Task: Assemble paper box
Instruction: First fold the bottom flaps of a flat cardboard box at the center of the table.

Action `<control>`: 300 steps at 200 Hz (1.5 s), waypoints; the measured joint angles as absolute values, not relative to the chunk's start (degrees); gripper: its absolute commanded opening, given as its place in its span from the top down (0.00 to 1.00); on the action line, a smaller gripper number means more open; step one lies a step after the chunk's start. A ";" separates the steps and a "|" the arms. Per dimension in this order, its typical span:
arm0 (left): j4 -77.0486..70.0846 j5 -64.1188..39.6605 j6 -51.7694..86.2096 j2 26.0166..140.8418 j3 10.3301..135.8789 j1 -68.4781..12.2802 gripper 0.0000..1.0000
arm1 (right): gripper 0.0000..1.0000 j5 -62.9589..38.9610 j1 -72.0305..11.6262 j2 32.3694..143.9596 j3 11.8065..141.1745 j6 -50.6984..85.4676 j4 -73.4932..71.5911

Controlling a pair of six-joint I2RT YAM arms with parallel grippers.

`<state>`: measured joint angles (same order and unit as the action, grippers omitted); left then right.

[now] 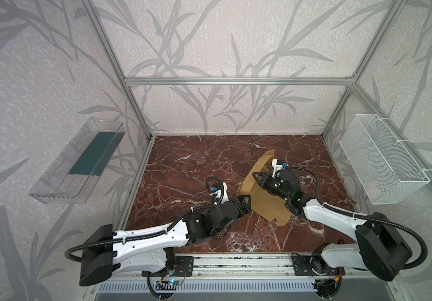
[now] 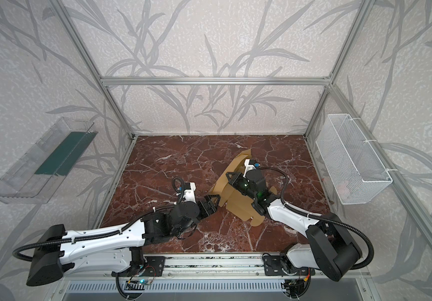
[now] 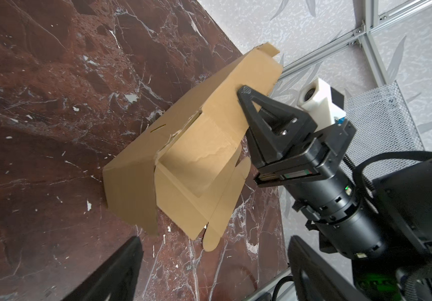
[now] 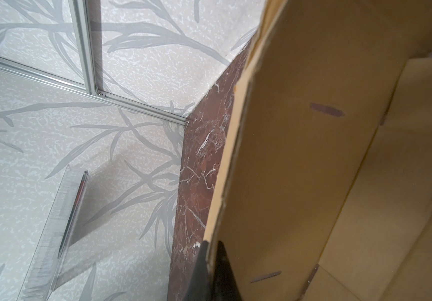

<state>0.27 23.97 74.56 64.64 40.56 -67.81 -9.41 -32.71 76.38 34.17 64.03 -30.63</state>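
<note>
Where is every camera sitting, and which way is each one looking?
Top views: high above the arm bases, facing down and toward the back wall; both show the marble table, paper box, left arm and right arm.
Left wrist: on the left arm, facing past its open left gripper to the paper box and the right gripper pinching a flap.
Right wrist: on the right arm, facing along its shut fingers into the paper box, clear tray beyond.
Shared: both wrist views show the paper box and marble table.
</note>
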 measured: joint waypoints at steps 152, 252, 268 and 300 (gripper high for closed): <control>-6.90 25.50 75.96 69.65 45.54 -64.90 0.24 | 1.00 -6.44 -35.00 72.88 33.47 63.37 -28.42; -14.37 21.34 79.79 74.43 42.72 -63.37 0.29 | 1.00 -4.97 -36.18 71.53 32.34 63.61 -28.47; -15.22 21.17 80.16 75.16 42.63 -63.35 0.30 | 1.00 -4.95 -36.23 71.53 32.32 63.61 -28.49; -16.29 21.04 80.66 76.29 42.57 -63.35 0.34 | 1.00 -4.95 -36.29 71.33 31.86 63.79 -28.86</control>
<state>-16.29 21.04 80.66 76.29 42.57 -63.35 -4.95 -36.29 71.33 31.86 63.79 -28.86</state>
